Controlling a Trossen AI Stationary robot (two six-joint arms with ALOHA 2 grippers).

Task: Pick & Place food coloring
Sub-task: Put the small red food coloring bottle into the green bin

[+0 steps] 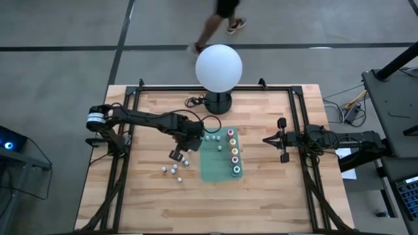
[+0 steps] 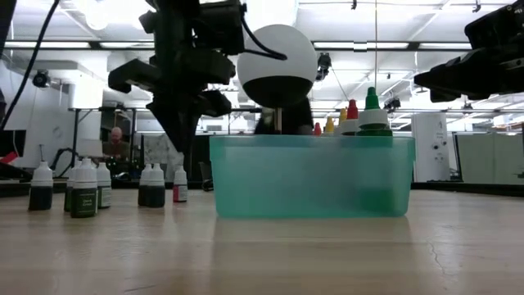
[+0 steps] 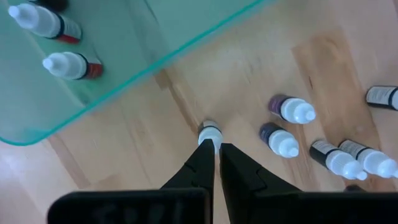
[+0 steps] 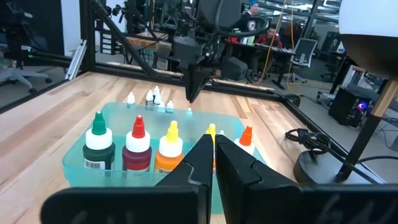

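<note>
A translucent green tray (image 1: 212,171) stands mid-table. Along its right side are bottles of food coloring with coloured tops (image 1: 234,153), green (image 4: 99,146), red (image 4: 137,149), yellow (image 4: 169,149) and orange (image 4: 246,140). A few small white-capped bottles (image 3: 68,65) stand at its far left. Several more small bottles (image 1: 175,171) stand on the wood to the tray's left. My left gripper (image 3: 216,148) is shut and points down, just above one of them (image 3: 209,132) beside the tray's left wall. My right gripper (image 4: 214,146) is shut and level at the table's right (image 1: 266,139).
A white globe lamp (image 1: 219,65) on a black base stands at the far edge, with a coiled cable (image 1: 194,101) beside it. Black frame rails (image 1: 127,130) run along the table's sides. A person (image 1: 222,19) walks on the floor beyond the table.
</note>
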